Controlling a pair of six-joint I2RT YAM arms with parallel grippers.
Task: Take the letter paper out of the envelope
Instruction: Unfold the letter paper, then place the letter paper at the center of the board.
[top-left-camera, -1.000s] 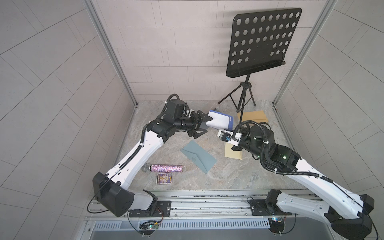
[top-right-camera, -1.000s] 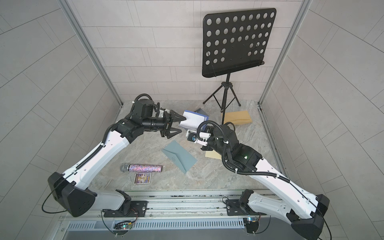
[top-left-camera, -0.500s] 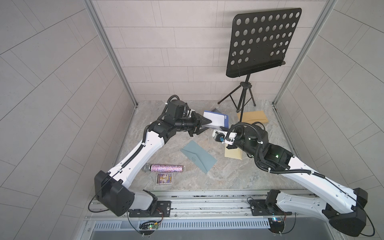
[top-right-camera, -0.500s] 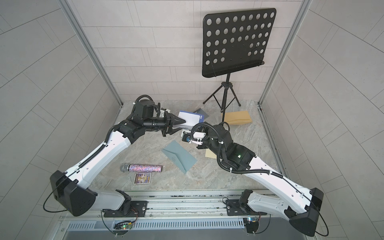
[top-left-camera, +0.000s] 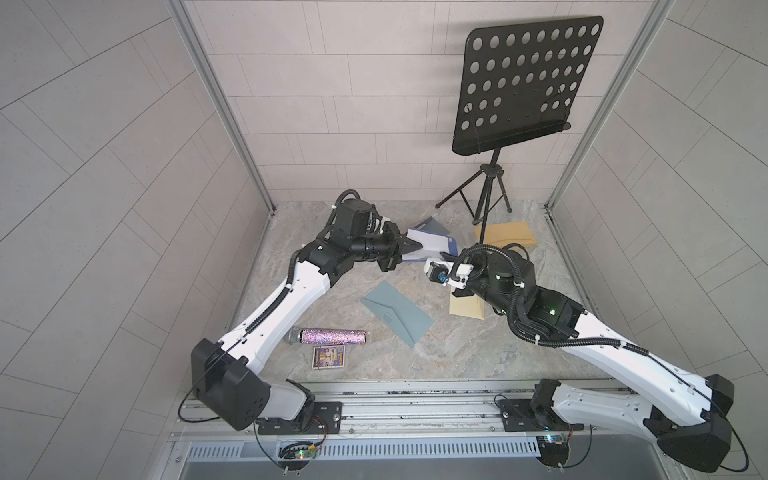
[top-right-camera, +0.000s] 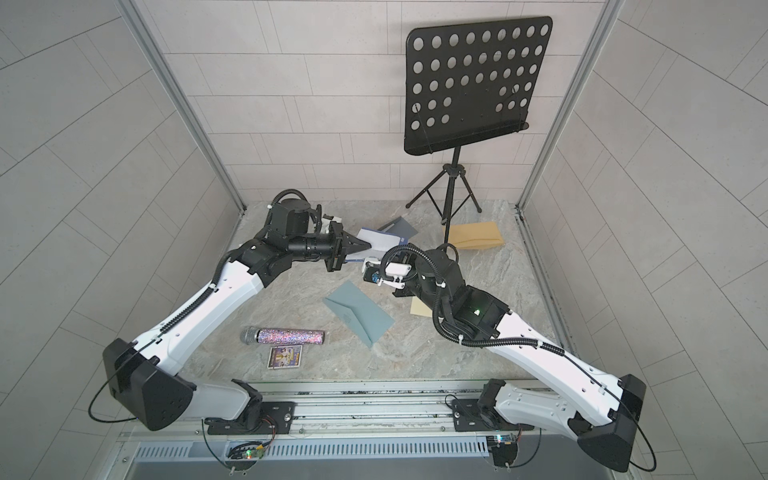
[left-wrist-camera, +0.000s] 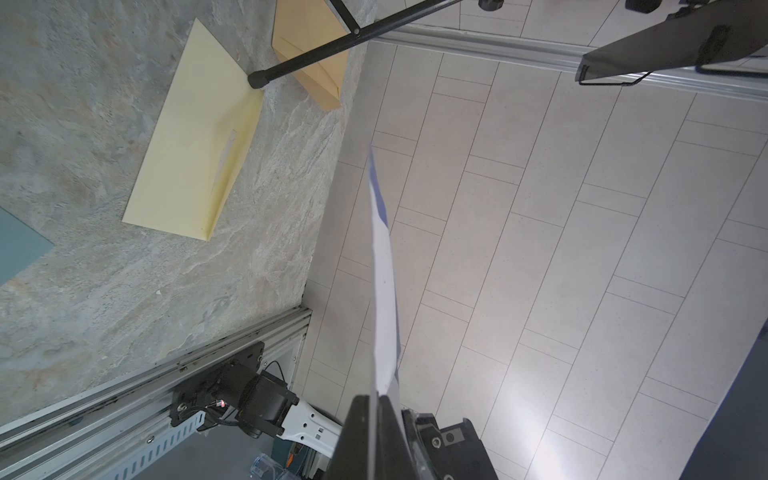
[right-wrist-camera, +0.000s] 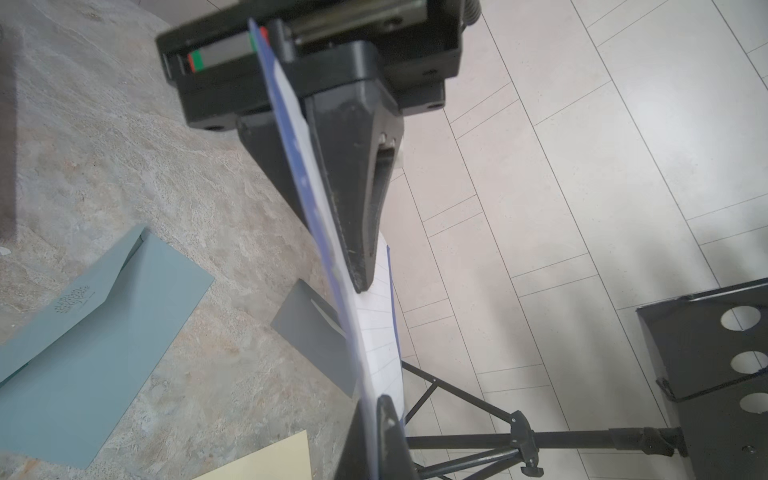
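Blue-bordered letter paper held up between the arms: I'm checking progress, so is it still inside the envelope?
No, the white lined paper is out of the envelope, its blue border showing.

Left gripper (left-wrist-camera: 376, 405): pinching the white letter paper (left-wrist-camera: 383, 291), seen edge-on.
Blue border (left-wrist-camera: 380, 203): showing as a thin strip along the paper.
Pale yellow envelope (left-wrist-camera: 195, 153): lying flat on the marble table (left-wrist-camera: 124, 299).
Stand leg (left-wrist-camera: 316, 52): resting its foot at that envelope's edge.
Brown envelope (left-wrist-camera: 316, 79): lying just beside the pale yellow one, under the leg.
Teal envelope (left-wrist-camera: 18, 249): poking into sight nearby.
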